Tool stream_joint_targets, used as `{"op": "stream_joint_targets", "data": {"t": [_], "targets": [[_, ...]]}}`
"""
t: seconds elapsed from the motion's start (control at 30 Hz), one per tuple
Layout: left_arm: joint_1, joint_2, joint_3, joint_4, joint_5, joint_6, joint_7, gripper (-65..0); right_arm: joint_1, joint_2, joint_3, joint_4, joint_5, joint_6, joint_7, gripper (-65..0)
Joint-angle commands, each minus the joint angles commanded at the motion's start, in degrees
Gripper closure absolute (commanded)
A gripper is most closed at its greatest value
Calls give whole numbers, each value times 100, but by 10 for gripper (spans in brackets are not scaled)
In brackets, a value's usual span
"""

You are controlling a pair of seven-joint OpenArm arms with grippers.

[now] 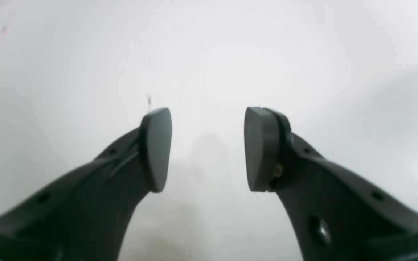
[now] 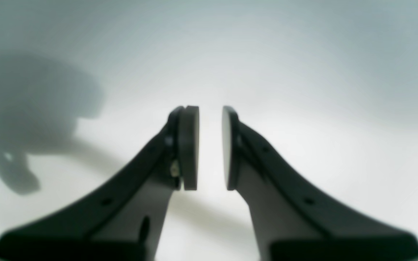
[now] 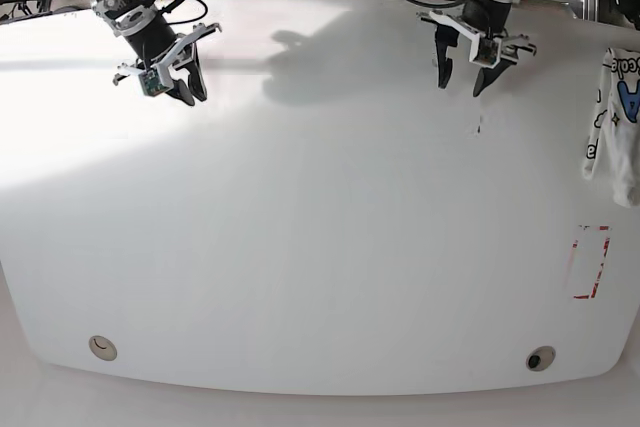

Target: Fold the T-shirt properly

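Note:
The T-shirt (image 3: 617,112), white with blue and black letters, lies bunched at the far right edge of the white table (image 3: 320,247), partly cut off by the frame. My left gripper (image 3: 459,86) hovers at the back right of the table, well left of the shirt. In the left wrist view it (image 1: 208,123) is open wide, with only bare table between the pads. My right gripper (image 3: 193,99) hangs at the back left, far from the shirt. The right wrist view shows it (image 2: 210,119) open by a narrow gap, holding nothing. Neither wrist view shows the T-shirt.
A red-outlined rectangle (image 3: 589,262) is marked on the table's right side below the shirt. Two round fittings (image 3: 102,348) (image 3: 541,358) sit near the front edge. A small dark mark (image 3: 478,127) lies under the left gripper. Cables and frame parts crowd the back edge.

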Motion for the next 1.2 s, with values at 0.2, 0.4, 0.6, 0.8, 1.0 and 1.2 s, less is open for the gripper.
{"op": "stream_joint_targets", "data": {"t": [0.2,0.4,0.6,0.8,1.0,1.2], "targets": [[1319,62,26,299,-422,0,-9,-293,-1204,-44,185,26,782,0,202,-101],[2233,-185,79,229,-932,-26,-9,-293,-2295,-62,185,-9,1301,0,202,-100],[2382,-756,431,-923,-1248,0,-18,-293,-2954,-536,158,-299,923,0,202,-100],[1363,-923,545,-2945,-1354,0,-18,-293,-2470,-721,-35,-1741,290,0,246,-100],[114,-1081,554,-5099,-1336,0,-9,-293,-1503,-712,-281,-3631,-290,-312,862,-100],[-1160,-1134,554,-6989,-1327,0,18,-293,-422,-589,-404,-5582,-949,-1138,1486,-100]]}}
